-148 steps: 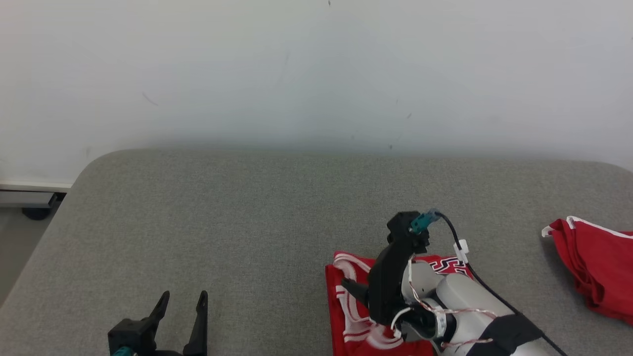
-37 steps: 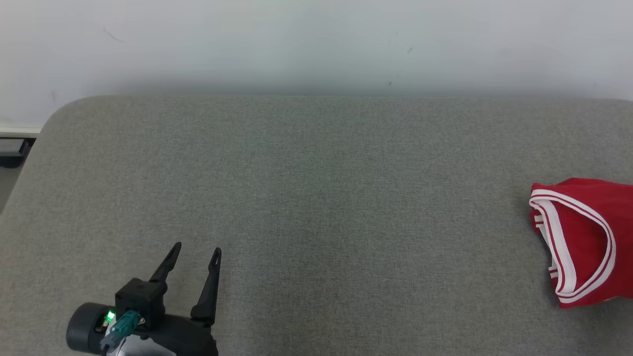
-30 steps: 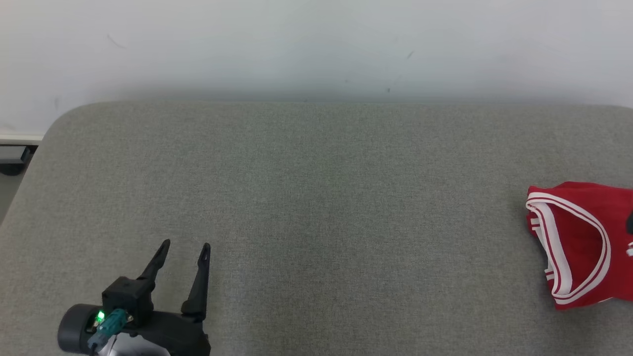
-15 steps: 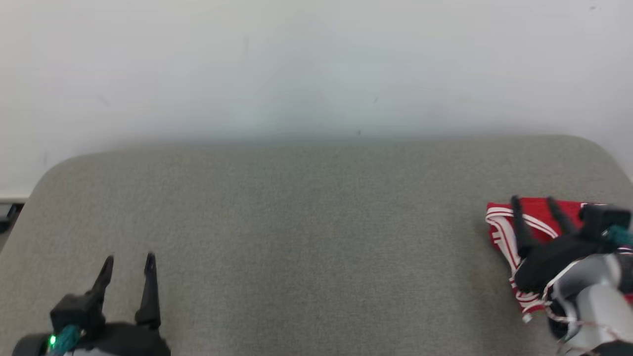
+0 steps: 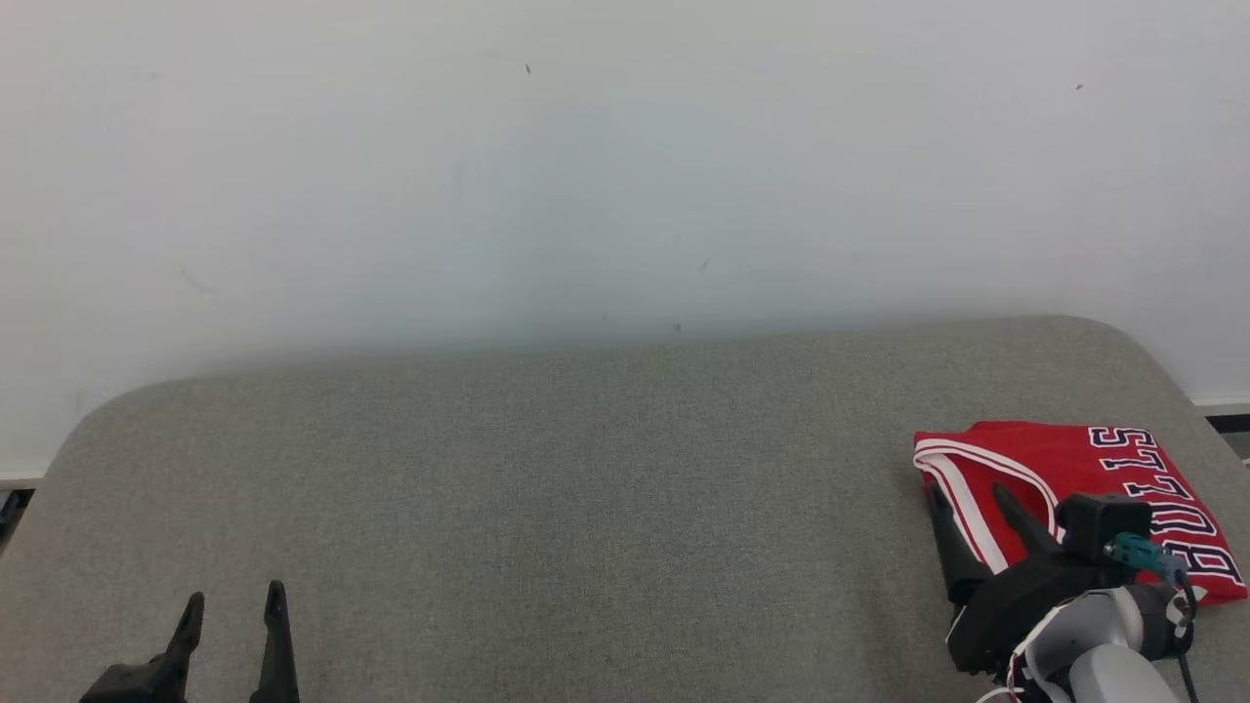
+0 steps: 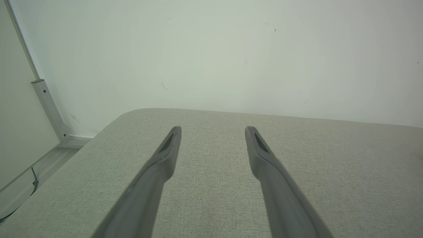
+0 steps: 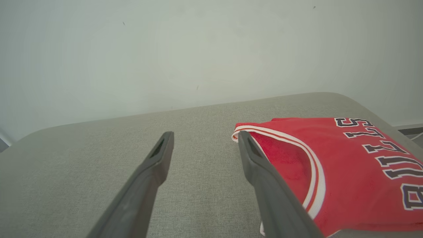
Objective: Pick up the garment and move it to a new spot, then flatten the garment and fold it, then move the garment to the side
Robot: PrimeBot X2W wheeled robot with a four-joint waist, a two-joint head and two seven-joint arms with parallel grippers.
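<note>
The folded red basketball jersey with white-and-navy trim and navy block lettering (image 5: 1074, 469) lies flat at the right end of the table, its striped armhole edge facing the table's middle and its lettered side up. My right gripper (image 5: 969, 498) sits at that striped edge with its fingers spread and nothing between them. In my right wrist view the jersey (image 7: 347, 165) runs under one finger while the other is over bare cloth, so the right gripper (image 7: 205, 135) straddles the jersey's edge; I cannot tell whether a finger touches it.

About five seconds ago that gripper was down on the jersey nearer the middle of the near side. Half a second ago my fingers stood further over the red cloth. My head has also turned since, so the whole picture has shifted.

The table is a grey woven-fabric surface with rounded corners (image 5: 586, 488), set against a plain pale wall (image 5: 586, 146). My left gripper (image 5: 236, 598) hovers well apart at the near left, fingers spread and empty (image 6: 213, 130). Beyond that corner stand a grey metal bracket (image 6: 49, 109) and a dark cable on the floor (image 6: 19, 201)
</note>
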